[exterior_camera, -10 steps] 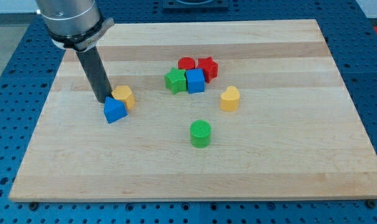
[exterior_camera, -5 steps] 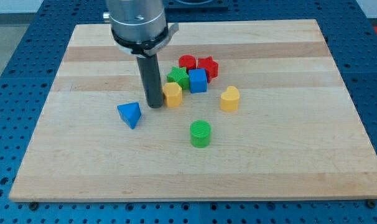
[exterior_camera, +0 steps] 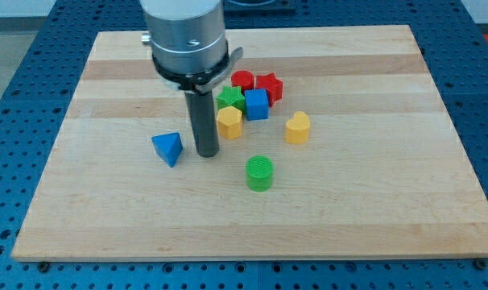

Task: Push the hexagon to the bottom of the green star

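The yellow hexagon (exterior_camera: 229, 122) sits just below the green star (exterior_camera: 230, 99), touching or nearly touching it. My tip (exterior_camera: 207, 152) stands on the board to the lower left of the hexagon, a short gap away, and to the right of the blue triangle (exterior_camera: 168, 148). The rod stands close beside the star's left edge.
A blue cube (exterior_camera: 255, 104) sits right of the green star, with a red cylinder (exterior_camera: 242, 80) and a red star (exterior_camera: 268, 86) above it. A yellow heart (exterior_camera: 297, 127) lies to the right. A green cylinder (exterior_camera: 259, 172) lies below the group.
My tip pushed the yellow hexagon right from beside the blue triangle to under the green star, then drew back down and left. The triangle shifted slightly.
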